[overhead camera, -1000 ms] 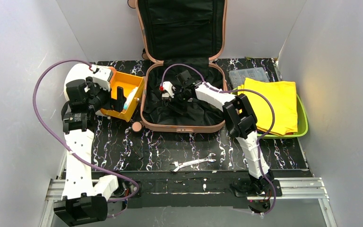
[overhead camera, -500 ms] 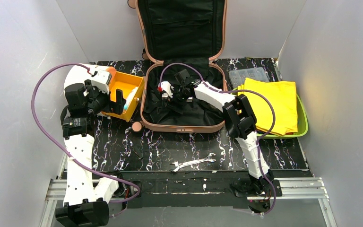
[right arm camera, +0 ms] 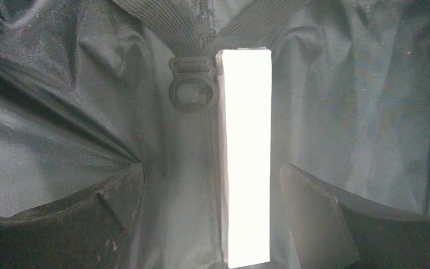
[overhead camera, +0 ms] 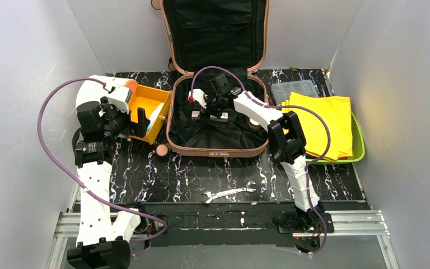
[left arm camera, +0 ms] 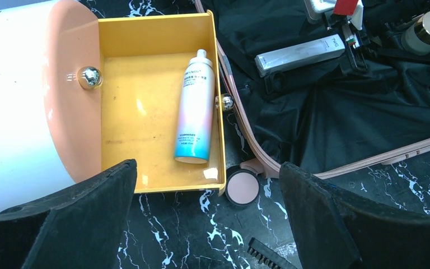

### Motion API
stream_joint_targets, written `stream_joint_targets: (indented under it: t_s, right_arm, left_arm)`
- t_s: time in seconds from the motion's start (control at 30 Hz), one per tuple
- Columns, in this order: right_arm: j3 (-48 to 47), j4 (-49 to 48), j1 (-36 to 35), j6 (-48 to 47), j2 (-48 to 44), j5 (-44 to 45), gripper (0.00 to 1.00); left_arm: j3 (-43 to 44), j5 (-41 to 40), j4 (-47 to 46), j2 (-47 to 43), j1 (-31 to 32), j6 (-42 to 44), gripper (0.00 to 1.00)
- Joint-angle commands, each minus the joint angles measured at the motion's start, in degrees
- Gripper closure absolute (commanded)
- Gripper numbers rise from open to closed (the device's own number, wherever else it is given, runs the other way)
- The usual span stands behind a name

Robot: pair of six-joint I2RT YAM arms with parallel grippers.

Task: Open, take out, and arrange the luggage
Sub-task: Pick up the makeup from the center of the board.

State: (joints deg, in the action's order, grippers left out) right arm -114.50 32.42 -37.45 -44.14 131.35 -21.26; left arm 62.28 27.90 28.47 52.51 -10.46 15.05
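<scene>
Squarely inside the luggage (overhead camera: 218, 152), a slim pale box (right arm camera: 247, 157) lies just beneath the right hand (right arm camera: 213, 188), which is wide open and empty; the box's long axis crosses the line between the fingers.

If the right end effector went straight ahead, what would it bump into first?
Probably the long silvery box lying on the black lining of the luggage, straight ahead of the open right end effector; depth is unclear.

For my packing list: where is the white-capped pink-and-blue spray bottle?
Left wrist view: the spray bottle lies flat in the yellow drawer, left of the open salmon-pink suitcase.
</scene>
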Motion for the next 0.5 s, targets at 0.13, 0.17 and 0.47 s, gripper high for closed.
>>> stream_joint_targets:
  t_s: [0.13, 0.17, 0.47]
  right_arm:
    - [-4.01, -2.77, 1.68, -7.11, 1.98, 8.94, 0.01]
    - [-4.56, -2.59, 1.8, -7.27, 2.8, 8.95, 0.02]
    - [-7.78, 0.78, 2.03, -8.13, 7.31, 7.44, 0.06]
  left_arm:
    - [-1.17, 2.58, -1.87, -1.22, -1.06, -1.24, 0.02]
    - [-1.36, 2.63, -1.99, -1.33, -1.21, -1.25, 0.02]
    - [-1.39, 3.71, -1.82, -1.22, -1.58, -1.65, 0.02]
